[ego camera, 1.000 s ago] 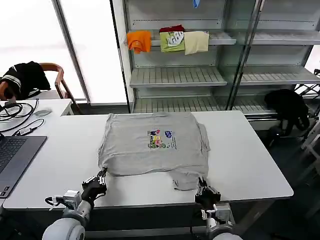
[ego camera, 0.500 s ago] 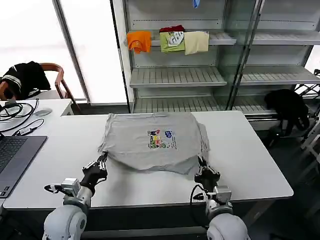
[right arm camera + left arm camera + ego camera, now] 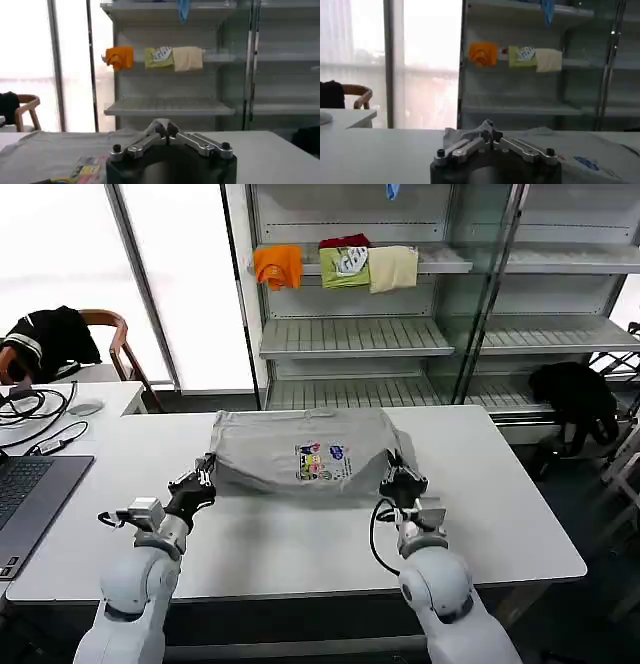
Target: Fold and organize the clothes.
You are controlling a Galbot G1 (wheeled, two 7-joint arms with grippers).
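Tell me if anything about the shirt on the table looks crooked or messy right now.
Nothing looks badly off. The grey T-shirt lies on the white table, its near side edge lifted and carried toward the far side edge by the left gripper and right gripper, jaws pinched on cloth. The fold edge runs fairly level; only the right sleeve bunches slightly.

One grey T-shirt (image 3: 300, 452) on the table (image 3: 500, 514); two grippers, left (image 3: 205, 480) and right (image 3: 399, 478); four folded garments (image 3: 340, 266) on the shelf (image 3: 440, 262).
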